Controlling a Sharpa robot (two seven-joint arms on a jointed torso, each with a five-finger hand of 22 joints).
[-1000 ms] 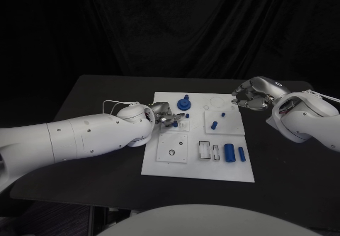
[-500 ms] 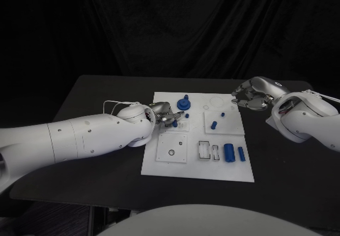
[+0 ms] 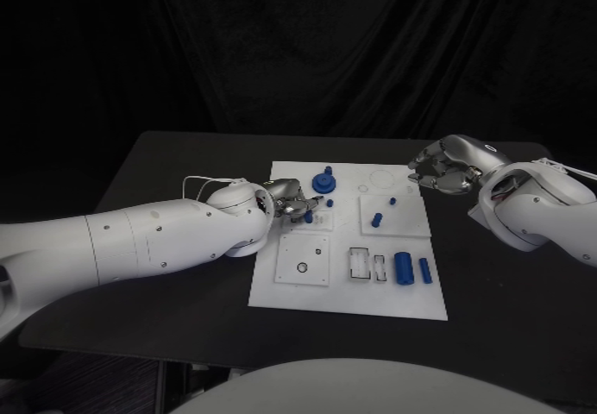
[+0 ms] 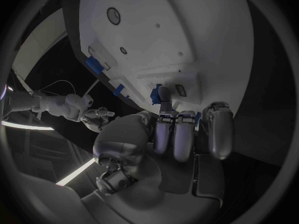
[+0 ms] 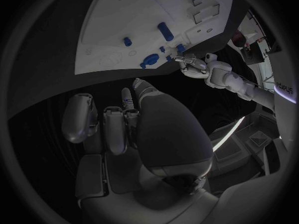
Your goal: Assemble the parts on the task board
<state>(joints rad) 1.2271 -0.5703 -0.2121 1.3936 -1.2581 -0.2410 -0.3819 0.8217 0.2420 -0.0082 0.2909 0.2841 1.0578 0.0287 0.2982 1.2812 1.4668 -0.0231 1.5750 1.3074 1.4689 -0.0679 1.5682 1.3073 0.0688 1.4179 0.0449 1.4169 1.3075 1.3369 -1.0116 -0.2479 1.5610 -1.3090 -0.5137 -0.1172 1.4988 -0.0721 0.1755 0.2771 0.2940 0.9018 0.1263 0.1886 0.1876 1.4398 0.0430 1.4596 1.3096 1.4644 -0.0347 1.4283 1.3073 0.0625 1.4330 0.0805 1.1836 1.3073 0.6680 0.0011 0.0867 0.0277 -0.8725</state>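
Note:
The white task board (image 3: 326,289) lies mid-table. My left hand (image 3: 293,205) hovers over the board's left side with fingers curled in, pinching a small blue part (image 3: 307,217). In the left wrist view a sliver of that blue part (image 4: 197,117) shows between the fingers (image 4: 177,134) and thumb. A blue peg (image 3: 327,203) stands just beside the fingertips. My right hand (image 3: 442,167) hangs past the board's far right corner, fingers curled in on nothing; the right wrist view shows its hand (image 5: 124,124) off the board (image 5: 124,25).
A blue gear-like piece (image 3: 323,182) stands at the far side of the board. Two short pegs (image 3: 392,201) (image 3: 376,220) stand right of centre. A thick blue cylinder (image 3: 403,266) and a thin one (image 3: 424,271) lie near the front right, beside rectangular slots (image 3: 360,263).

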